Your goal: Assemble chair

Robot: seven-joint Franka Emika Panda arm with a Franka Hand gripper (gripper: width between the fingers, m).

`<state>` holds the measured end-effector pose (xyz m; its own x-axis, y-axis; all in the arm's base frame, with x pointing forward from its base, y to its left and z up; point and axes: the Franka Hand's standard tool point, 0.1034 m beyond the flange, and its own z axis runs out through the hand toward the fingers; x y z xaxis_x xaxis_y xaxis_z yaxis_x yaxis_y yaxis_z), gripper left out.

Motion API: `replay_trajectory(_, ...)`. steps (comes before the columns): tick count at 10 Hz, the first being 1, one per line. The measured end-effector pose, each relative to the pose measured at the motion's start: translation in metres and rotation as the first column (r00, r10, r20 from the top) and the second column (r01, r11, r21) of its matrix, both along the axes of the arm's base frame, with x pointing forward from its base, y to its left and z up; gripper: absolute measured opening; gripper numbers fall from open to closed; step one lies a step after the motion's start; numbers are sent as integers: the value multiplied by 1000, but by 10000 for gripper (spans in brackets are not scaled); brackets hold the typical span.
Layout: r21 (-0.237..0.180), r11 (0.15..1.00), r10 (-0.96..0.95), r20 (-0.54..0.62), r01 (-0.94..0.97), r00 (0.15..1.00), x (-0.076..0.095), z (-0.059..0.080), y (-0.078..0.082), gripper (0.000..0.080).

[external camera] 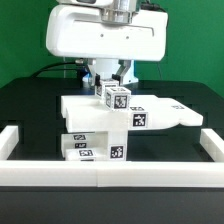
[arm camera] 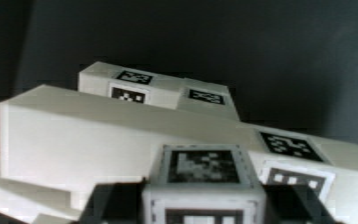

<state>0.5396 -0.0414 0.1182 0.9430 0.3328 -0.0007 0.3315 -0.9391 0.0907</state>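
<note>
We are gripping a tagged block atop the chair parts.
Nearest us, the white rail (external camera: 110, 172) is bordering the black table (external camera: 30, 110); behind it the chair parts (external camera: 95, 140) are sitting stacked mid-table — a slab (external camera: 170, 112) is jutting toward the exterior view's right. On top, the gripper (external camera: 115, 80) is clamping the small block (external camera: 117, 98) — fingers (arm camera: 114, 203) closed against its sides.
</note>
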Motion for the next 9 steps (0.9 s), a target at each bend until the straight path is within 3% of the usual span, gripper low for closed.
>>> replay_trajectory(5,21,911,-413,31,412,910,0,0,2,284)
replay_trajectory(8,26,878,-478,36,477,878,0,0,2,284)
replay_trajectory(9,26,878,-478,36,477,878,0,0,2,471)
